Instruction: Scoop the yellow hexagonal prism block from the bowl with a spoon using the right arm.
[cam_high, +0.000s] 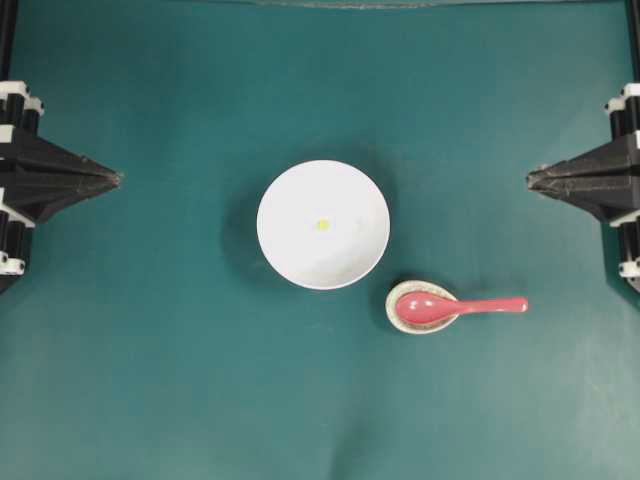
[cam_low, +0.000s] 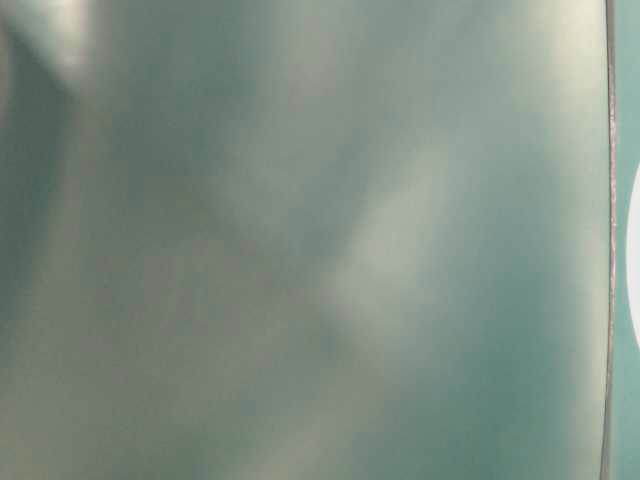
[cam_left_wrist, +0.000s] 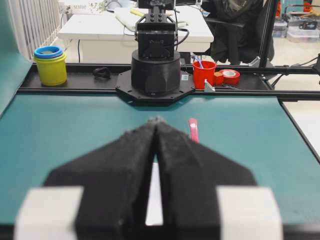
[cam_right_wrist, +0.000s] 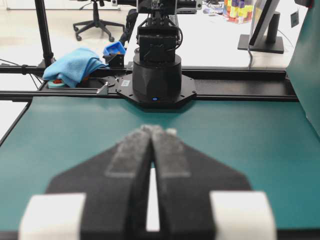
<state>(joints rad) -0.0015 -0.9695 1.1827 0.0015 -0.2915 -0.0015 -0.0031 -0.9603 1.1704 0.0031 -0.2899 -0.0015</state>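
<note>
The large white bowl stands at the middle of the green table. The tiny yellow block lies in its centre. The pinkish-red spoon lies to the bowl's lower right, its scoop in a small speckled spoon rest and its handle pointing right. My left gripper is shut and empty at the left edge. My right gripper is shut and empty at the right edge. The left wrist view shows the left gripper, the spoon handle and a sliver of the bowl. The right wrist view shows the right gripper and a sliver of the bowl.
The opposite arm base stands across the table in each wrist view. The table-level view is a blurred green surface with a white sliver at its right edge.
</note>
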